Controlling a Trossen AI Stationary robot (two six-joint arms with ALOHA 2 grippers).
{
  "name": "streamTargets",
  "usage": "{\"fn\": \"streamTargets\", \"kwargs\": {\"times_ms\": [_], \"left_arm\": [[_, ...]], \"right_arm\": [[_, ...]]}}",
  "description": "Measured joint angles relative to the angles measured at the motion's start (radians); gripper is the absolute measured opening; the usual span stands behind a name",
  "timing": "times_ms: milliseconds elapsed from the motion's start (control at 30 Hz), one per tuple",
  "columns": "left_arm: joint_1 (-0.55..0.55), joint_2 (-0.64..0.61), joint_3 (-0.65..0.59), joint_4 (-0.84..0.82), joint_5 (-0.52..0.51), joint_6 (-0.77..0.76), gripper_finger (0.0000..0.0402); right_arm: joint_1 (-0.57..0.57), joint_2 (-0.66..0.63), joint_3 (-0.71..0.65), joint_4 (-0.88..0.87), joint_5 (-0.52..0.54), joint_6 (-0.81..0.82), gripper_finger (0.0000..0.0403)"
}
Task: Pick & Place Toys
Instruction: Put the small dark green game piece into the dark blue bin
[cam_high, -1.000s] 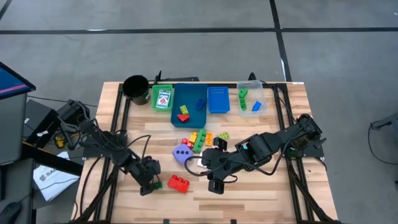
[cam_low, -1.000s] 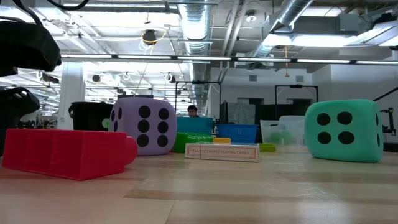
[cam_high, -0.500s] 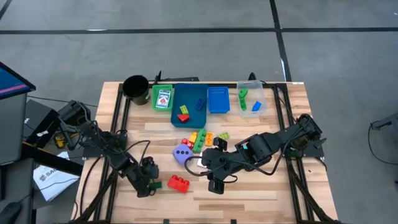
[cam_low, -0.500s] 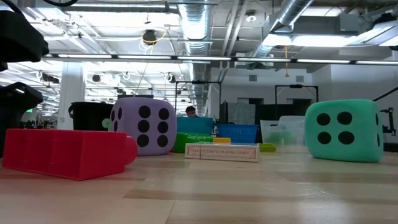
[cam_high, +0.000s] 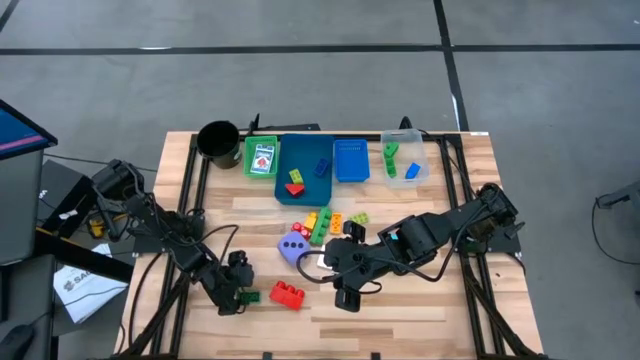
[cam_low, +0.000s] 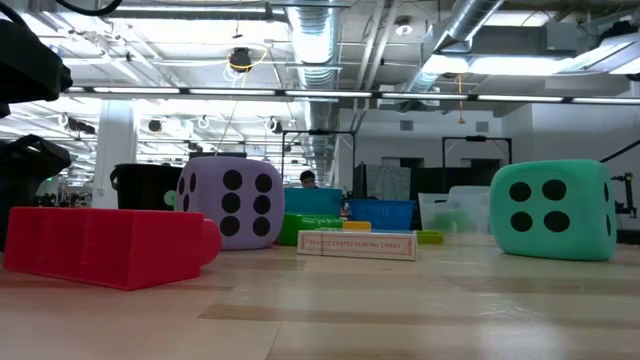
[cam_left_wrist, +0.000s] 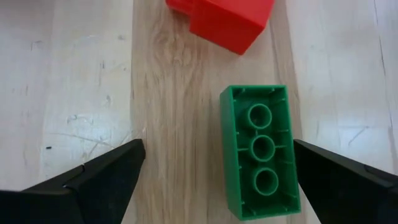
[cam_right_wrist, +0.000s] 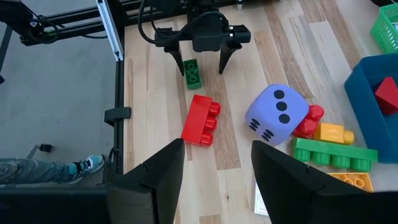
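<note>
A small green brick (cam_left_wrist: 260, 152) lies underside up on the wooden table, just left of a red brick (cam_high: 288, 293). My left gripper (cam_left_wrist: 217, 180) stands open low over the green brick, one finger on each side, touching nothing. In the right wrist view the left gripper (cam_right_wrist: 200, 65) straddles the green brick (cam_right_wrist: 191, 73). My right gripper (cam_high: 345, 298) hangs open high above the table's middle, nothing between its fingers. A purple dice (cam_high: 293, 245) rests beside a card pack (cam_low: 357, 244). A teal dice (cam_low: 553, 210) shows clearly only in the low view.
A cluster of loose bricks (cam_high: 325, 222) lies behind the purple dice. Along the far edge stand a black cup (cam_high: 218, 140), a green tray (cam_high: 250, 168) with a card, a blue tray (cam_high: 305, 195) with bricks, a blue basket (cam_high: 351, 160) and a clear tray (cam_high: 425, 160).
My left gripper has shifted a little toward the table's near left corner and sunk slightly over the green brick, rolling about its own axis; its fingers stay open. The bricks and dice have not moved.
</note>
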Motion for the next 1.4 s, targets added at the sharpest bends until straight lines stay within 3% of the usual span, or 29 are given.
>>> {"fn": "streamTargets", "kwargs": {"times_ms": [200, 500, 933, 1400], "left_arm": [[0.002, 0.0, -0.002, 0.01, -0.013, -0.042, 0.0396], [0.003, -0.039, -0.011, 0.151, -0.004, -0.037, 0.0396], [0.002, -0.262, -0.008, 0.305, 0.097, -0.041, 0.0396], [0.002, -0.52, -0.006, 0.471, 0.069, -0.057, 0.0396]], "right_arm": [[0.0, 0.0, 0.0, 0.0, 0.004, 0.0, 0.0184], [-0.005, 0.0, 0.0, 0.0, 0.006, 0.0, 0.0184], [-0.021, 0.0, 0.0, -0.011, 0.002, 0.031, 0.0184], [-0.066, 0.0, 0.0, -0.105, -0.005, 0.163, 0.0184]]}}
